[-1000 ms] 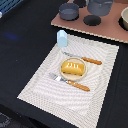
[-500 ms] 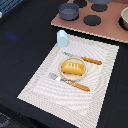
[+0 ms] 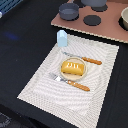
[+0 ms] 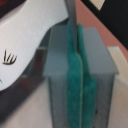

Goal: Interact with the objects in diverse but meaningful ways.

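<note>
In the exterior view a yellow bread-like block (image 3: 73,68) lies on a small round plate (image 3: 62,73) in the middle of the striped placemat (image 3: 45,87). A knife (image 3: 83,59) and a fork (image 3: 70,83) with orange handles flank the plate. A pale blue carton (image 3: 62,38) stands upright at the mat's far corner. A grey saucepan (image 3: 69,11) sits on the brown stove board (image 3: 107,29). My arm does not show in that view. In the wrist view my gripper (image 4: 75,75) fills the picture, its teal pads (image 4: 68,95) part open.
Black burner discs (image 3: 92,20) lie on the stove board, with a cream pot (image 3: 124,17) at the exterior view's right edge and another pot (image 3: 94,2) at the back. Dark tabletop (image 3: 20,45) surrounds the mat. A white curved shape (image 4: 25,45) sits beside the gripper.
</note>
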